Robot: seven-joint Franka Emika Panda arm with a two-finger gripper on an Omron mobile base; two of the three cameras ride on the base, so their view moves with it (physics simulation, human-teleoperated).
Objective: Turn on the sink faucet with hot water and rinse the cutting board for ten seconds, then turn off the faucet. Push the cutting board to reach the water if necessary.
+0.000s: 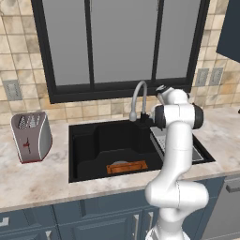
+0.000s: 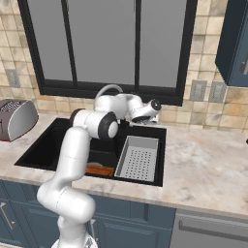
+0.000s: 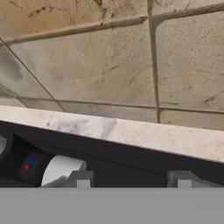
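Cutting board point(image 1: 127, 167) partly behind arm, pincer point(image 3: 131, 180) tips cropped, open

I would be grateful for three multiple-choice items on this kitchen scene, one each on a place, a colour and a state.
1. Where does the cutting board lie?
A. On the floor of the sink's left compartment
B. On the counter beside the toaster
C. In the grey rack

2. What colour is the sink basin?
A. White
B. Steel grey
C. Matte black

3. Is water running from the sink faucet?
A. Yes, onto the board
B. No stream is visible
C. Yes, into the rack

Answers:
1 A: the left base view shows the orange-brown board flat on the basin floor near the front wall.
2 C: both base views show dark black walls.
3 B: nothing falls below the spout in the left base view, while the gripper sits at the faucet's base.
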